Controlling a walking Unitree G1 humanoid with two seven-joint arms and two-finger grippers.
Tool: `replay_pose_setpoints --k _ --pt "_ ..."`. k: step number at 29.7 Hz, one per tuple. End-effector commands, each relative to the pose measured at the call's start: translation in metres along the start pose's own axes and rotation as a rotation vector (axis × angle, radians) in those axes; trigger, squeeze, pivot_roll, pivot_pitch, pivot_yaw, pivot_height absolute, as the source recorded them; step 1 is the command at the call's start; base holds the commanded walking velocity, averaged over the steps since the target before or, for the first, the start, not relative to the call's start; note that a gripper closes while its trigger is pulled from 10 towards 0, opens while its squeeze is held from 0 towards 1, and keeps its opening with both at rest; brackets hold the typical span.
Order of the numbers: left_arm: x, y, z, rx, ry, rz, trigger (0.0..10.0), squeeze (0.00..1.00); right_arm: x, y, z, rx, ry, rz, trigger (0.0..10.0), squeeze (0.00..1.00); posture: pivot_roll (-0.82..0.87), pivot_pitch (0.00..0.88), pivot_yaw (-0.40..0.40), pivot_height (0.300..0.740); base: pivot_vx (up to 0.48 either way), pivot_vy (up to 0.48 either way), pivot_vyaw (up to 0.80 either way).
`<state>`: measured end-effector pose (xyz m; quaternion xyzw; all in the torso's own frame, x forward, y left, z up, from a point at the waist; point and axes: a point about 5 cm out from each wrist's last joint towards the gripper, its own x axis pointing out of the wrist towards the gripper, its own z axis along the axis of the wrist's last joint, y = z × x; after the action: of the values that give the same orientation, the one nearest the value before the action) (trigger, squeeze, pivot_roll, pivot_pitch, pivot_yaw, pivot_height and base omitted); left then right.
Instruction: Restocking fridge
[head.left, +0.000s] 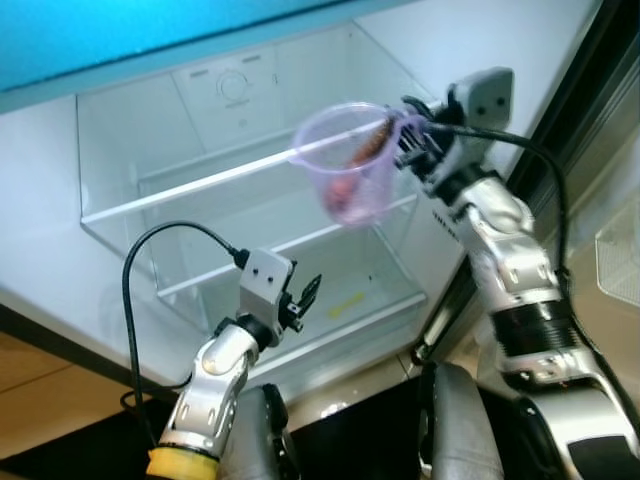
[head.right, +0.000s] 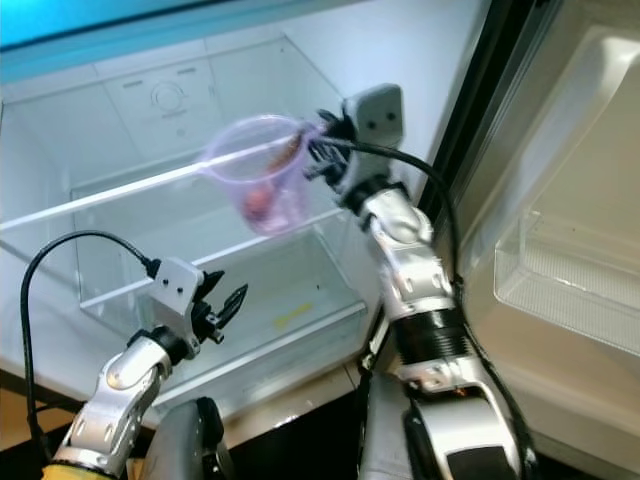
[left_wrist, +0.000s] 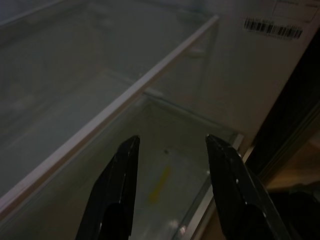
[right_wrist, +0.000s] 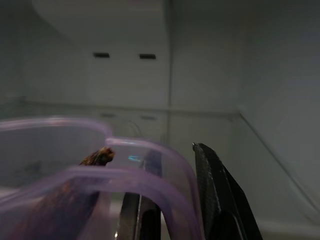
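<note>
A clear purple plastic cup (head.left: 348, 165) with reddish-brown food (head.left: 345, 195) inside hangs in front of the open fridge, level with its upper glass shelf (head.left: 215, 178). My right gripper (head.left: 408, 135) is shut on the cup's handle. The same cup (head.right: 262, 182) is seen in the right eye view, held by the right gripper (head.right: 318, 150). My left gripper (head.left: 305, 300) is open and empty, low in front of the bottom drawer (head.left: 340, 300); its fingers (left_wrist: 117, 195) frame a yellow mark (left_wrist: 159, 182) on the drawer floor.
The fridge compartment holds bare glass shelves and a control dial (head.left: 233, 86) on the back wall. The open door (head.right: 570, 230) with a clear door bin (head.right: 560, 280) stands to the right. A black cable (head.left: 150, 250) loops from my left wrist.
</note>
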<state>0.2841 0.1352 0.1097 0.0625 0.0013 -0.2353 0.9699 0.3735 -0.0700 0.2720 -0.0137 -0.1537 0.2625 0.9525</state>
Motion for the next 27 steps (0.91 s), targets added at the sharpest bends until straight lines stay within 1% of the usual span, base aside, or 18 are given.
replay_pose_setpoints --k 1,2,4,5,7,8,12,16,19,21,22,23,24,26,27 --pt "-0.004 -0.001 -0.006 -0.004 0.028 0.001 10.0 0.0 0.009 0.008 0.003 0.01 -0.009 -0.015 10.0 0.0 -0.01 0.227 0.034 0.56 0.0 0.0 0.0" --pt "-0.005 -0.001 -0.006 -0.003 0.029 0.001 10.0 0.0 0.013 0.009 0.011 0.005 -0.032 -0.021 10.0 0.0 -0.01 0.227 0.033 0.56 0.0 0.0 0.0" --pt "-0.005 -0.001 -0.006 -0.003 0.029 0.001 10.0 0.0 0.013 0.009 0.011 0.005 -0.032 -0.021 10.0 0.0 -0.01 0.227 0.033 0.56 0.0 0.0 0.0" --pt "-0.005 -0.001 -0.006 -0.003 0.029 0.002 10.0 0.0 0.019 0.005 0.022 -0.006 -0.062 -0.05 10.0 0.0 -0.01 0.227 0.031 0.56 0.0 0.0 0.0" --pt "-0.005 -0.001 -0.006 -0.003 0.03 0.003 10.0 0.0 0.022 -0.002 0.028 -0.014 -0.071 -0.094 10.0 0.0 -0.01 0.228 0.031 0.56 0.0 0.0 0.0" --pt "-0.005 -0.001 -0.006 -0.003 0.03 0.003 10.0 0.0 0.022 -0.002 0.028 -0.014 -0.071 -0.094 10.0 0.0 -0.01 0.228 0.031 0.56 0.0 0.0 0.0" --pt "-0.005 -0.002 -0.006 -0.004 0.031 0.001 10.0 0.0 0.027 -0.027 0.031 -0.086 -0.046 -0.246 10.0 0.0 -0.01 0.229 0.029 0.56 0.0 0.0 0.0" --pt "-0.005 -0.002 -0.003 -0.004 0.022 0.003 10.0 0.0 0.025 -0.046 0.034 -0.093 -0.053 -0.317 10.0 0.0 0.0 0.231 0.027 0.56 0.0 0.0 0.0" --pt "-0.005 -0.002 -0.003 -0.003 0.021 0.003 10.0 0.0 0.025 -0.049 0.034 -0.095 -0.053 -0.333 10.0 0.0 0.0 0.232 0.027 0.56 0.0 0.0 0.0" --pt "-0.004 -0.001 -0.002 -0.004 0.019 0.004 10.0 0.0 0.023 -0.059 0.032 -0.125 -0.043 -0.436 10.0 0.0 0.0 0.232 0.028 0.56 0.0 0.0 0.0" --pt "-0.004 -0.001 -0.002 -0.004 0.019 0.004 10.0 0.0 0.023 -0.059 0.032 -0.125 -0.043 -0.436 10.0 0.0 0.0 0.232 0.028 0.56 0.0 0.0 0.0" --pt "-0.004 -0.001 -0.002 -0.006 0.018 0.004 10.0 0.0 0.021 -0.067 0.031 -0.121 -0.038 -0.515 10.0 0.0 0.0 0.232 0.028 0.56 0.0 0.0 0.0" --pt "-0.004 -0.001 -0.001 -0.005 0.017 0.004 10.0 0.0 0.021 -0.069 0.031 -0.134 -0.036 -0.542 10.0 0.0 0.0 0.232 0.027 0.56 0.0 0.0 0.0" --pt "-0.004 -0.001 -0.001 -0.006 0.016 0.003 10.0 0.0 0.021 -0.07 0.031 -0.134 -0.04 -0.556 10.0 0.0 0.0 0.232 0.027 0.56 0.0 0.0 0.0" --pt "-0.004 -0.002 -0.001 -0.006 0.016 0.003 10.0 0.0 0.022 -0.071 0.032 -0.142 -0.049 -0.588 10.0 0.0 0.01 0.23 0.027 0.56 0.0 0.0 0.0"
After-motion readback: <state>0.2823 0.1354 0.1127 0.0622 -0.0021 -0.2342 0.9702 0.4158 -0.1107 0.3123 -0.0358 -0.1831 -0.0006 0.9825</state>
